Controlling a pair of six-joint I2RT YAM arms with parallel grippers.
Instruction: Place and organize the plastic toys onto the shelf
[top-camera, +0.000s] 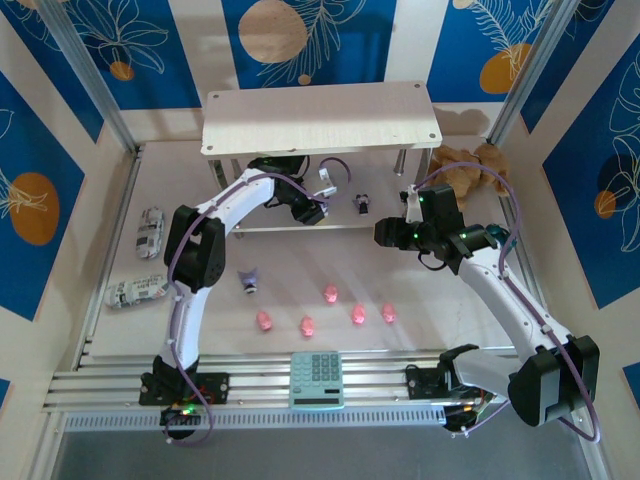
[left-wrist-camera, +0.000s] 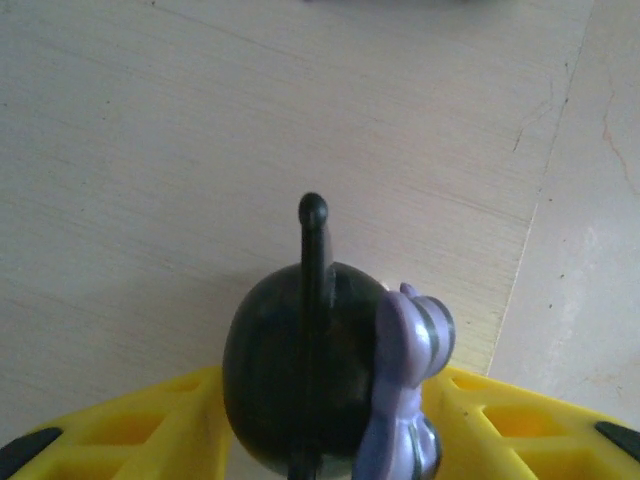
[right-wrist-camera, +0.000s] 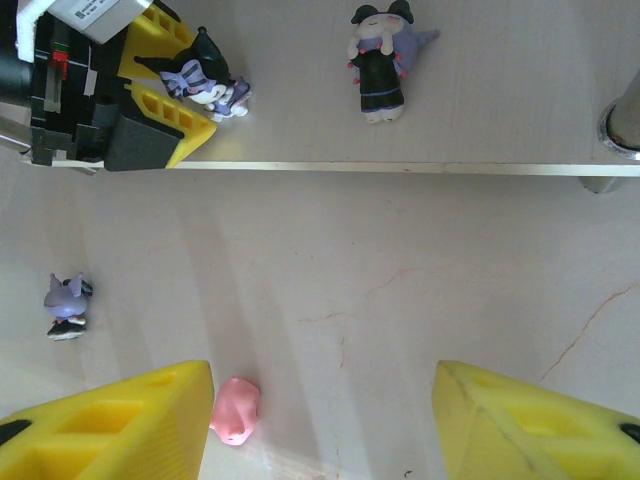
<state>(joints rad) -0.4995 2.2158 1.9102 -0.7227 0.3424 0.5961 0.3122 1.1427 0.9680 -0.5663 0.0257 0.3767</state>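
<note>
At the far end of the counter (top-camera: 290, 270) stands the shelf (top-camera: 320, 120). My left claw (left-wrist-camera: 330, 378) is over its lower level, fingers either side of a dark figurine (left-wrist-camera: 285, 360); I cannot tell whether they clamp it. My right claw (right-wrist-camera: 325, 400) hovers spread wide, empty. A second figurine (right-wrist-camera: 378, 65) stands nearby on that level; a third figurine (right-wrist-camera: 66, 305) and five pink pigs (top-camera: 330, 293) sit on the counter.

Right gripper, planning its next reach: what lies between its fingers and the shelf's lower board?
Right wrist view: bare tabletop from the right gripper to the shelf; a pink pig sits beside one finger.
</note>
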